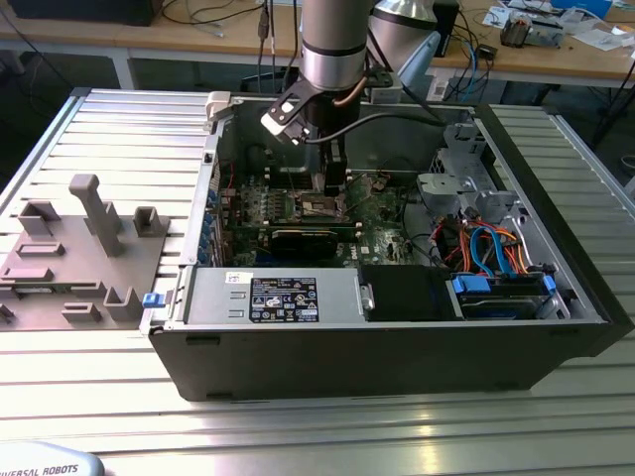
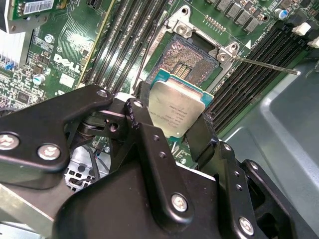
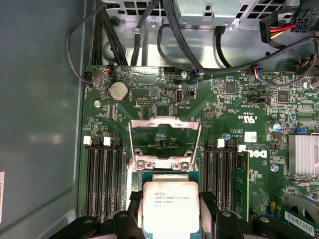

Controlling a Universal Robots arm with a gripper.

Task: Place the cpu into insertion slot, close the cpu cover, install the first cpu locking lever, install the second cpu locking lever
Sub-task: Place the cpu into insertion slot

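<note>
My gripper (image 2: pixel 174 113) is shut on the cpu (image 2: pixel 175 102), a square chip with a silver-grey top, its black fingers (image 2: pixel 144 124) pressing two opposite edges. In the first wrist view the same cpu (image 3: pixel 169 204) sits between the fingers (image 3: pixel 208 206). The insertion slot (image 2: pixel 192 59) lies open with its dark pin field bare, and the cpu hangs over the slot's near edge, not seated. The cpu cover (image 3: pixel 164 121), a thin metal frame, stands raised behind the slot. A thin locking lever (image 2: pixel 264 65) sticks out sideways. In the exterior view the gripper (image 1: pixel 327 186) reaches down into the case over the slot (image 1: pixel 322 207).
Long black memory slots (image 3: pixel 102 179) flank the socket on both sides. A black card (image 1: pixel 303 241), the power supply (image 1: pixel 283 297) and a drive bay with blue and orange cables (image 1: pixel 496 253) fill the case. A grey fixture (image 1: pixel 89 248) stands at the exterior view's left.
</note>
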